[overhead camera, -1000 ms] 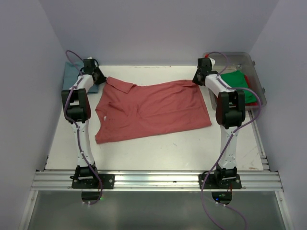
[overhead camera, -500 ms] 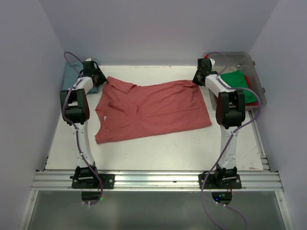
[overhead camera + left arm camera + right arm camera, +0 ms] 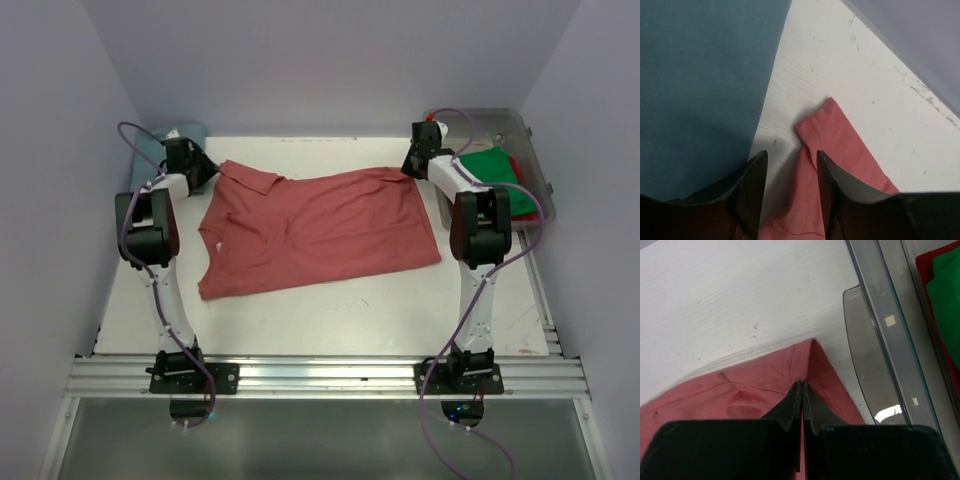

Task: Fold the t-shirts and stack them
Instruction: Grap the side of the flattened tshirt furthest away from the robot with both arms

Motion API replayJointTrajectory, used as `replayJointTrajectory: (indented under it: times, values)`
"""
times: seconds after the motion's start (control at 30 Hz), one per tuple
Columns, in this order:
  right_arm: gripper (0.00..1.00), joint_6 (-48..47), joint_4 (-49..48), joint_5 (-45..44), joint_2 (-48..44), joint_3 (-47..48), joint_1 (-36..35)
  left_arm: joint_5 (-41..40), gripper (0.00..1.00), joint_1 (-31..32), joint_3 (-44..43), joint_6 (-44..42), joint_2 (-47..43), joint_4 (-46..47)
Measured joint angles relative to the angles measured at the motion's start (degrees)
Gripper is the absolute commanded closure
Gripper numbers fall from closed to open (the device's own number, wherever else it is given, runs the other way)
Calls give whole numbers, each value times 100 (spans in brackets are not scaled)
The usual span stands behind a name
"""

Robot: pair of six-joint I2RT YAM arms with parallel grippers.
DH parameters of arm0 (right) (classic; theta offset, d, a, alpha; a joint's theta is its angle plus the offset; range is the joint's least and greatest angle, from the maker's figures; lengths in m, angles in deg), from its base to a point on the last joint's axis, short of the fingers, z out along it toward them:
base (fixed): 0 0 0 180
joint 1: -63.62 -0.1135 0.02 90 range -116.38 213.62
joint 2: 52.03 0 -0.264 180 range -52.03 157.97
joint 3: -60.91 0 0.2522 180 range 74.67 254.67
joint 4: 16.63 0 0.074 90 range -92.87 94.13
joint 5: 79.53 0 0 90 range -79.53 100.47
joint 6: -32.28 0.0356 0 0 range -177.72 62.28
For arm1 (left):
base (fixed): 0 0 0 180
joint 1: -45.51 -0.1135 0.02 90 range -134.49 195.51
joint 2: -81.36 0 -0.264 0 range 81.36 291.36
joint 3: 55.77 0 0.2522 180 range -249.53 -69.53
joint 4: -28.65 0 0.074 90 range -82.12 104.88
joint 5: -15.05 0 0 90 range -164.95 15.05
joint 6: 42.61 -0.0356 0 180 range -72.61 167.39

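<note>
A salmon-red t-shirt [image 3: 320,230] lies spread flat across the middle of the table. My left gripper [image 3: 200,165] hovers at the shirt's back left corner [image 3: 825,130], open, with the cloth lying loose below its jaws [image 3: 790,155]. A folded teal-blue t-shirt [image 3: 700,75] lies just to the left, at the table's back left corner [image 3: 150,148]. My right gripper [image 3: 410,168] is at the shirt's back right corner, shut on a pinched fold of the hem [image 3: 802,385]. A green t-shirt [image 3: 495,170] and a red t-shirt [image 3: 520,165] lie in the bin.
A clear plastic bin [image 3: 530,130] stands at the back right, its rim [image 3: 875,340] close beside my right gripper. Lilac walls enclose the table on the left, back and right. A metal rail [image 3: 320,375] carries both arm bases at the near edge.
My left gripper has opened and let go of the salmon-red shirt's back left corner, and the left arm has drawn back to the left. The right arm has not moved.
</note>
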Motion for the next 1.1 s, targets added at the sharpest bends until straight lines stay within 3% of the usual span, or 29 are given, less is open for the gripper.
replayJointTrajectory:
  times: [0.27, 0.83, 0.93, 1.1]
  values:
    - [100, -35, 2, 0, 0, 0, 0, 673, 53, -212, 17, 507, 214, 704]
    - [100, -46, 2, -24, 0, 0, 0, 1215, 55, -256, -308, 896, 660, 892]
    - [100, -46, 2, -24, 0, 0, 0, 1298, 59, -256, -352, 955, 717, 935]
    - [100, -46, 2, -31, 0, -7, 0, 1384, 77, -256, -389, 1045, 815, 1001]
